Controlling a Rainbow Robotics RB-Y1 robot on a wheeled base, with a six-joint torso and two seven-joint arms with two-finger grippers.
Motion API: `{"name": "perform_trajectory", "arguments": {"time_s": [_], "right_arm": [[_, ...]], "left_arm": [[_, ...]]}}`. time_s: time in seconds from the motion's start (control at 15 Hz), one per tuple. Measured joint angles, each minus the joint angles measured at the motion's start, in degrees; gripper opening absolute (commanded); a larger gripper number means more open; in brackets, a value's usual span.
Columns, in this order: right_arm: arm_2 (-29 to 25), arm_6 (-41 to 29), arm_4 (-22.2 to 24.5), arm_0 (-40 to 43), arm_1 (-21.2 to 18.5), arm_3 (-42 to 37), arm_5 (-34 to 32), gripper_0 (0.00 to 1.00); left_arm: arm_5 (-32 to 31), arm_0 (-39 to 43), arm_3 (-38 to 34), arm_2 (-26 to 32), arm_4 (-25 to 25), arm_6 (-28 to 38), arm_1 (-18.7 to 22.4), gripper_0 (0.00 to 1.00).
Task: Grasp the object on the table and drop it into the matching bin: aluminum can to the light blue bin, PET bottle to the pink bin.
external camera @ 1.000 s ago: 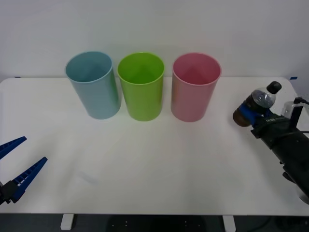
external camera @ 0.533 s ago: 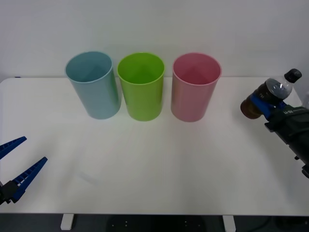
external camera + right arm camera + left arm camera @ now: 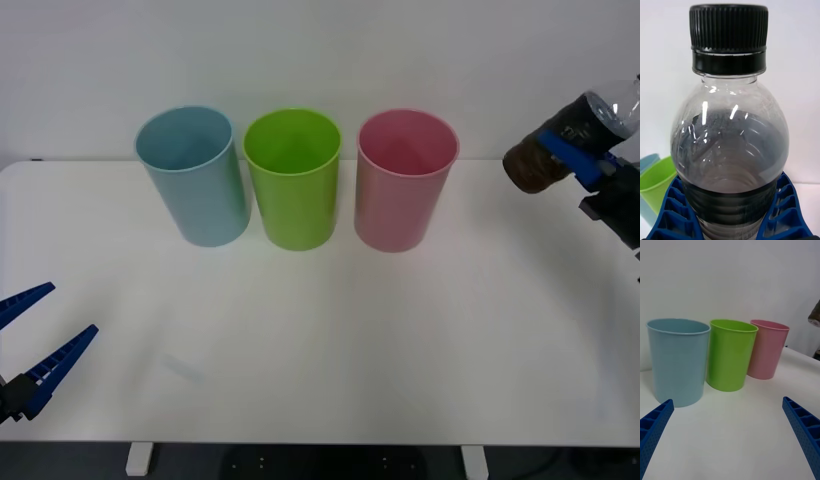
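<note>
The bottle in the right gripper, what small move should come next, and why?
Probably carry it toward the robot's left until it hangs over the pink bin's open mouth. The right gripper is shut on the bottle, held tilted in the air to the right of that bin, not above it. The left gripper waits open near the table's front-left edge.

My left gripper point(image 3: 30, 345): two long blue fingers point(image 3: 55, 368), tapering to pointed tips, inner faces flat. In the left wrist view the fingers point(image 3: 802, 427) show a lattice of small cells and a fine dotted texture on the flat side. Base of the left gripper is black, at the lower corner of the front view.

My right gripper point(image 3: 578, 158): same blue, ribbed plastic; in the right wrist view its fingers point(image 3: 673, 215) show open, boxy cells. Behind it, a black wrist housing point(image 3: 618, 215), matte, blocky.
</note>
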Motion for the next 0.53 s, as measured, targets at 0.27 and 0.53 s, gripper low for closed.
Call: {"name": "perform_trajectory", "arguments": {"time_s": [0.27,0.53], "right_arm": [[-0.02,-2.75,0.0,-4.68,-1.88,0.01,-2.68,0.0],[0.61,-1.39,3.99,-10.01,-2.42,0.64,-5.93,0.0]], "left_arm": [[0.0,0.0,0.0,0.0,0.0,0.0,0.0,1.0],[0.0,0.0,0.0,0.0,0.0,0.0,0.0,1.0]]}}
